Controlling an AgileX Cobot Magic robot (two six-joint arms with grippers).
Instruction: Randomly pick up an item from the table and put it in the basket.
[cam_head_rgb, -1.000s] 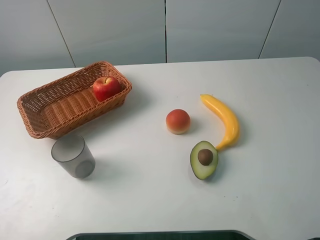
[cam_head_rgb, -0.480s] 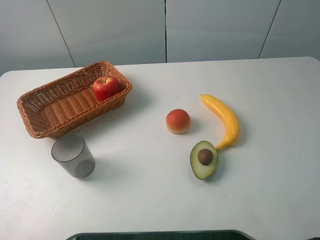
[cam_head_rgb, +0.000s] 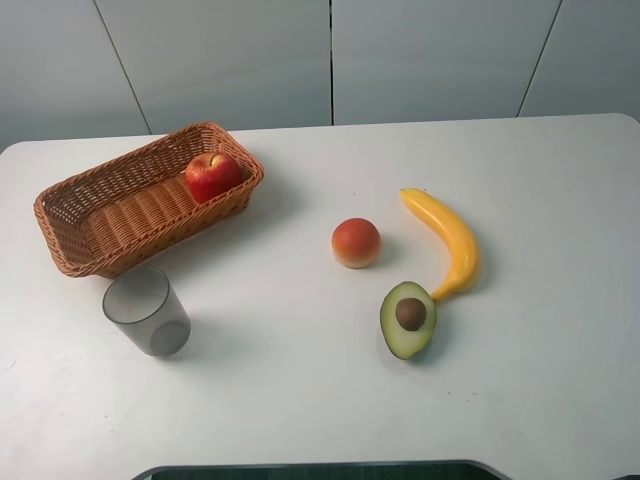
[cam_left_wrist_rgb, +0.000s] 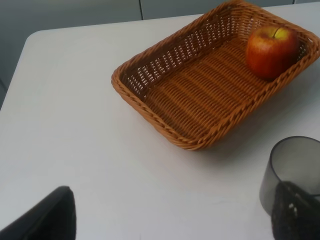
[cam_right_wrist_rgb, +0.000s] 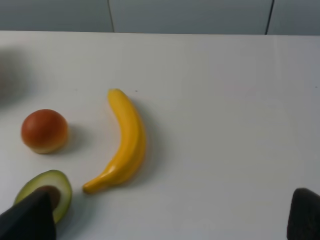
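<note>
The red apple (cam_head_rgb: 211, 176) with a yellowish patch by its stem lies inside the orange-brown wicker basket (cam_head_rgb: 100, 235), at its far right end; the left wrist view also shows the apple (cam_left_wrist_rgb: 271, 52) in the basket (cam_left_wrist_rgb: 170, 125). The basket stands at the back left of the white table (cam_head_rgb: 300, 380). Neither gripper shows in the high view. My left gripper (cam_left_wrist_rgb: 172, 212) is open and empty, over bare table short of the basket. My right gripper (cam_right_wrist_rgb: 167, 217) is open and empty, near the banana.
A grey translucent cup (cam_head_rgb: 146, 312) stands just in front of the basket. An orange-red peach-like ball (cam_head_rgb: 356, 243), a yellow banana (cam_head_rgb: 447, 240) and a halved avocado (cam_head_rgb: 408, 318) with its pit lie right of centre. A dark edge (cam_head_rgb: 320, 470) runs along the table front.
</note>
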